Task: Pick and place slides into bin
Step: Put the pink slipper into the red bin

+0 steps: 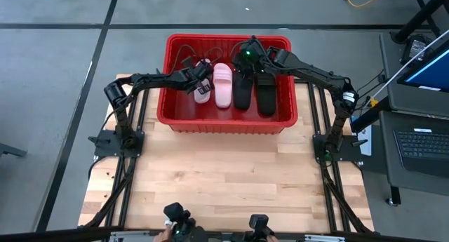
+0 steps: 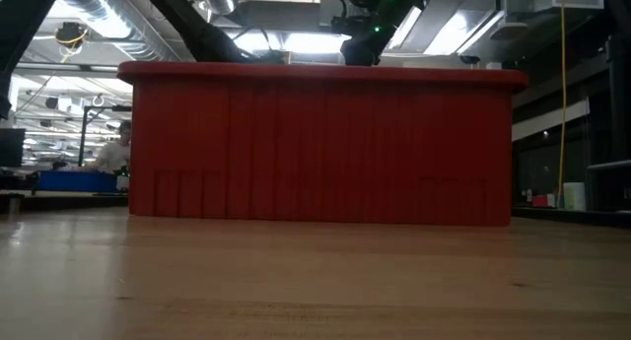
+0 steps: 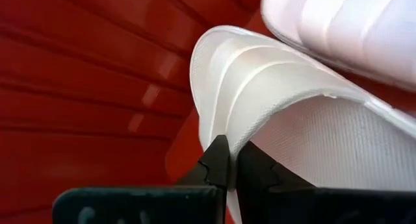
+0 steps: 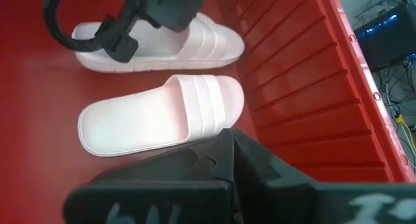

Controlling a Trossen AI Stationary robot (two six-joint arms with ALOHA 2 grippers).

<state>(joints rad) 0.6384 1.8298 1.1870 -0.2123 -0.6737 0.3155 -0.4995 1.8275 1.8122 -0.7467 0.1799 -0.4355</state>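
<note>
The red bin point(image 1: 228, 121) stands at the table's far middle and fills the low view point(image 2: 320, 143). Four slides lie in it side by side. From left to right they are a pale pink slide point(image 1: 202, 95), a second pink slide point(image 1: 223, 86) and two black slides point(image 1: 242, 91) point(image 1: 265, 96). My left gripper point(image 1: 201, 78) is inside the bin, shut on the left pink slide point(image 3: 273, 100). My right gripper point(image 1: 247, 59) hangs over the far end of the inner black slide, fingers together point(image 4: 229, 152). Both pink slides show beyond it point(image 4: 162, 113) point(image 4: 169, 42). My left gripper pinches the edge of the left pink slide's strap point(image 3: 224, 130) between its two fingers. One finger is on the ribbed outer face and one on the textured inner face. It comes slanting down from the table's left. The slide's sole seems to lie on the bin floor. My right gripper: I cannot tell whether it touches the black slide beneath it.
The bin's ribbed wall rises close beside my left gripper. Bare wooden table point(image 1: 224, 172) lies between the bin and the near edge. A desk with a laptop point(image 1: 424, 144) stands off the table's right side.
</note>
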